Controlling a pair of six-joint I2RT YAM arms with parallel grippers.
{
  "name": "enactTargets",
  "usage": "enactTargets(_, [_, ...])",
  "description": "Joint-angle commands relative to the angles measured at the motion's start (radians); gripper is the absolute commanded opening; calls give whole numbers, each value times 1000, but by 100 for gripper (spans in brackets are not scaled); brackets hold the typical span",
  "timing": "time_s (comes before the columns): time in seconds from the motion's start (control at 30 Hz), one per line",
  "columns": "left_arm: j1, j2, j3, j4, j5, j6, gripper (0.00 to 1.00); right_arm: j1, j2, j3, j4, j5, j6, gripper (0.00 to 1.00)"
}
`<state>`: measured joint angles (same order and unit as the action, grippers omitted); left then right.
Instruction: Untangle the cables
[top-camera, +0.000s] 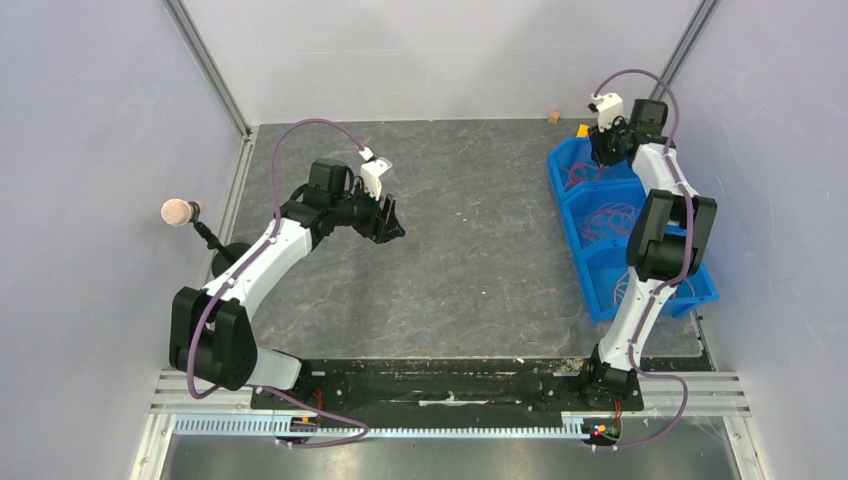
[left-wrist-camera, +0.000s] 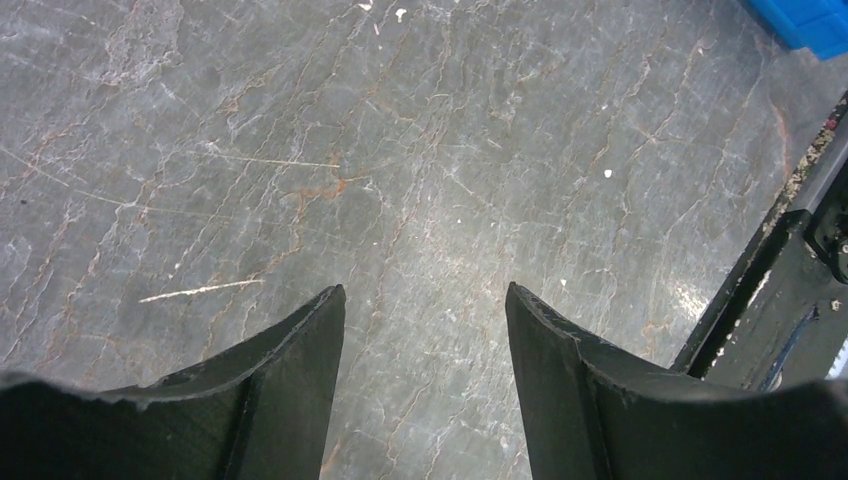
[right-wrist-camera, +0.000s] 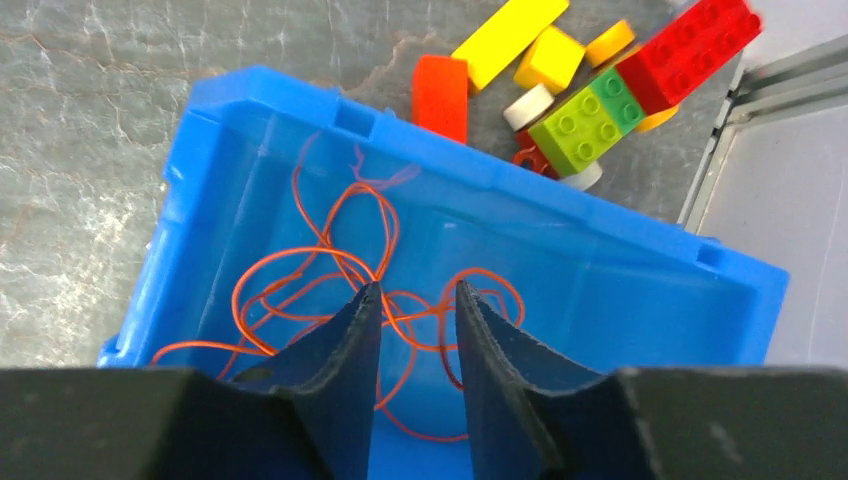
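Looking down from above, we see the left end effector (top-camera: 385, 222) over the bare grey bench (top-camera: 470, 260), well apart from the blue bin (top-camera: 572, 235) on the right side. Its wrist view shows the two dark fingers (left-wrist-camera: 300, 350) spread wide, with nothing but marbled surface between them.

The right end effector (top-camera: 605, 150) reaches down over the bin's far compartment. From its wrist camera the fingers (right-wrist-camera: 345, 340) stand apart with a narrow gap, pinching nothing. Below and between them lie the orange cables (right-wrist-camera: 330, 260), a loose tangle of thin loops on the floor of that compartment. We cannot tell whether the fingertips touch any strand.

In the overhead view the middle compartment holds more reddish cables (top-camera: 610, 220), and the near compartment holds pale strands (top-camera: 628, 288), too fine to make out singly.

Just beyond the bin's far wall (right-wrist-camera: 470, 170) toy bricks (right-wrist-camera: 580, 120) lie on the bench: red, green, yellow and orange pieces bunched near the corner of the enclosure.
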<state>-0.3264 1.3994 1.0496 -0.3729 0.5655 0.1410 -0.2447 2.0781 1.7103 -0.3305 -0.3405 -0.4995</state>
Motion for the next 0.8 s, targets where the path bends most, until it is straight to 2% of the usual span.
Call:
enactTargets(0.0, [5, -33, 18, -23, -22, 3, 68, -8, 11, 173, -161, 36, 2, 47])
enactTargets(0.17, [6, 5, 67, -57, -61, -35, 71, -11, -144, 158, -207, -27, 25, 79])
enactTargets(0.23, [6, 29, 102, -80, -75, -59, 78, -11, -195, 154, -233, -67, 38, 87])
enactTargets(0.33, [6, 79, 183, -151, -89, -72, 81, -8, -244, 154, -269, -87, 69, 97])
enactTargets(0.5, [16, 176, 353, -296, -132, -76, 81, 20, -298, 139, -355, -121, 95, 98])
enactTargets(0.57, [22, 214, 431, -363, -172, -90, 82, 55, -335, 101, -340, -142, 145, 98])
enactTargets(0.67, [43, 288, 588, -479, -185, -63, 82, 123, -403, 0, -262, -150, 249, 98])
enactTargets(0.77, [86, 347, 723, -541, -203, -67, 83, 185, -496, -185, -90, -153, 420, 98])
